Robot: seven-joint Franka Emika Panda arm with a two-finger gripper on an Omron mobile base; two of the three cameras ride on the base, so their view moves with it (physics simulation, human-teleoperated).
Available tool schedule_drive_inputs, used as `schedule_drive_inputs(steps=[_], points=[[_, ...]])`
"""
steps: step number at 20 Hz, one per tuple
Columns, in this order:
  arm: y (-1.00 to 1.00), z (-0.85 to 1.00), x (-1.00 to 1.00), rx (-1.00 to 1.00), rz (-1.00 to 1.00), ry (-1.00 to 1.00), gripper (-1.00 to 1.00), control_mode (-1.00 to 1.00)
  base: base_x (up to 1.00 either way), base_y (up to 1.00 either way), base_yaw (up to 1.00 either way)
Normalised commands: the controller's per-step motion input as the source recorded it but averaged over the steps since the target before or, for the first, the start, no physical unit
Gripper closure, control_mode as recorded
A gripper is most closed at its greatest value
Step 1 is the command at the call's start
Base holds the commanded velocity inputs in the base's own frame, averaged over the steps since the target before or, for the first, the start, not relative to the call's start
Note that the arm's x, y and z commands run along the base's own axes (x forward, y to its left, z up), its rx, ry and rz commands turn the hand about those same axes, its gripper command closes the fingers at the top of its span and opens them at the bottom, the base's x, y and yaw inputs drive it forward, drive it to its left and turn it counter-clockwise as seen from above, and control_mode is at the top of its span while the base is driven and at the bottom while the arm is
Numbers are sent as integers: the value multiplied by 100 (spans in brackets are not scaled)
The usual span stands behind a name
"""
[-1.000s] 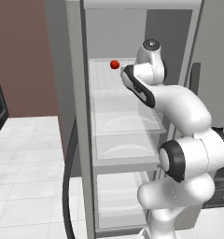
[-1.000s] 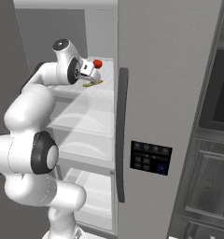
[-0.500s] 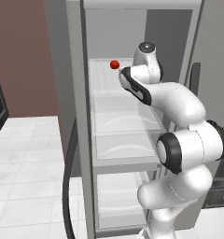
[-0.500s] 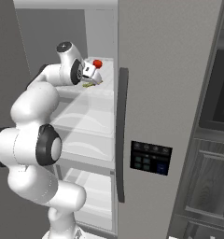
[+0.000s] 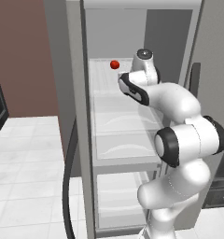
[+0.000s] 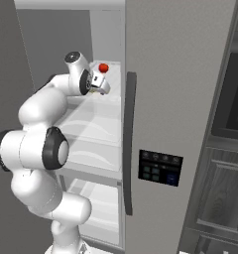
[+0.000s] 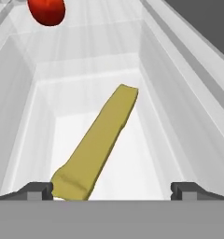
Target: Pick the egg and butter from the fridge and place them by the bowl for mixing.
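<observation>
In the hand view the end effector [image 7: 112, 189] is spread wide, grasping nothing; the butter [image 7: 97, 144] lies between its tips, mid-frame, on the fridge [image 6: 175, 99] shelf, red ball [image 7: 47, 11] upper left.

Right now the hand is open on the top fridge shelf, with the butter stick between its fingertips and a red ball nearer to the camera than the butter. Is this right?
Not quite: in the hand view the red ball lies beyond the butter stick, farther along the shelf. The hand is open.

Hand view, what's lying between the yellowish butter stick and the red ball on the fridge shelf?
Nothing: in the hand view, only bare translucent white shelf separates the thin yellowish butter stick from the round red ball.
</observation>
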Motion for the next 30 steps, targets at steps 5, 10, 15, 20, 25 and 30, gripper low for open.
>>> schedule_drive_inputs(steps=[5, 10, 15, 20, 25, 30], points=[[-3, -2, 26, 0, 0, 0, -100, -100, 0, 0, 0], [-3, 3, 21, 0, 0, 0, -100, -100, 0, 0, 0], [0, 13, 8, 0, -2, 0, -100, -100, 0, 0, 0], [0, 17, 1, 0, -7, 0, -100, -100, 0, 0, 0], [0, 2, 23, 0, -8, 0, -100, -100, 0, 0, 0], [0, -12, 37, 1, -4, 0, -100, -100, 0, 0, 0]])
